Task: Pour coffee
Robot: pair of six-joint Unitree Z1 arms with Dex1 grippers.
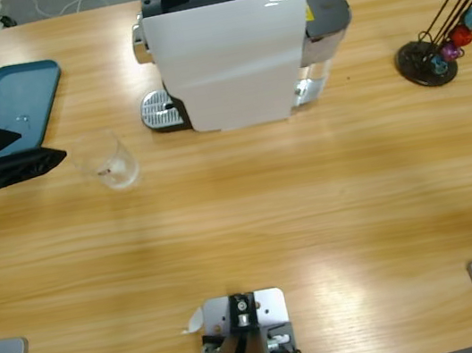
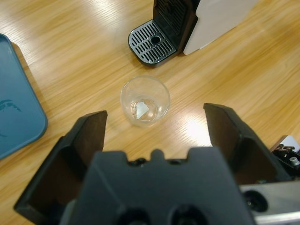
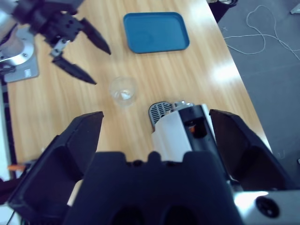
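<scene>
A clear glass tumbler [image 1: 111, 161] [image 2: 145, 101] [image 3: 123, 90] stands upright on the table, left of the white coffee machine [image 1: 228, 46] [image 3: 180, 126]. No liquid shows in the glass; the coffee is out of view. My left gripper [image 1: 42, 144] [image 2: 155, 115] [image 3: 101, 65] is open just left of the glass, jaws pointing at it without touching. The machine's drip tray [image 1: 157, 111] [image 2: 152, 42] is bare. My right gripper [image 3: 157, 116] is open, high above the machine, holding nothing; it does not show in the high view.
A blue tray [image 1: 16, 105] [image 2: 16, 108] [image 3: 156, 32] lies at the table's far left, behind the left gripper. A black capsule stand [image 1: 430, 61] with coloured capsules sits at the far right. Bare wood stretches in front of the machine.
</scene>
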